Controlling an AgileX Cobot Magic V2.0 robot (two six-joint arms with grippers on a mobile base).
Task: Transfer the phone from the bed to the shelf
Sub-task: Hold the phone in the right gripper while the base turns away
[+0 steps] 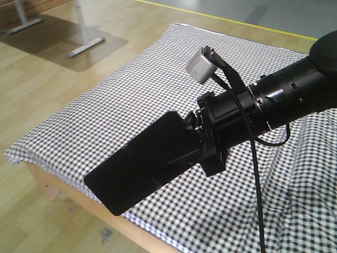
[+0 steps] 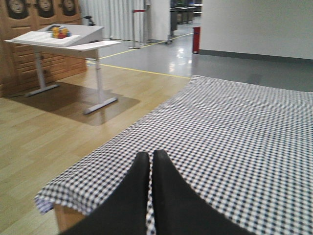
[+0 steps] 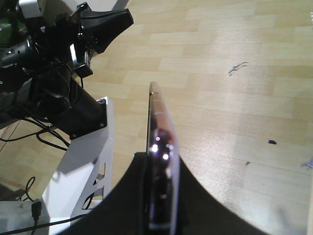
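Black and glossy, the phone [image 1: 139,171] fills the near foreground of the front view. It is a slim slab tilted down to the left, with its upper end clamped in the right gripper [image 1: 202,145]. It is held in the air above the near edge of the bed [image 1: 131,89], clear of the checked sheet. From the right wrist camera the phone appears edge-on, pinched between two dark fingers [image 3: 129,196]. Its thin rim catches the light with what may be a pinkish tint, though the blur makes that hard to judge. Pale wooden floor [image 3: 234,112] lies beyond it.

A silver camera block [image 1: 201,65] sits on top of the right wrist, and a black cable [image 1: 256,179] hangs down from the arm.

The left gripper [image 2: 150,161] has its two black fingers pressed together with nothing between them, and it hovers over the gingham sheet near a corner of the bed. The light wooden bed frame [image 1: 79,203] shows under the sheet's hanging edge.

Farther off across the floor stands a white-topped table [image 2: 83,44] on grey legs, with a few coloured blocks [image 2: 59,32] on it. Behind it are brown panelled doors [image 2: 29,29]. A red bin [image 2: 196,39] stands against the far grey wall.
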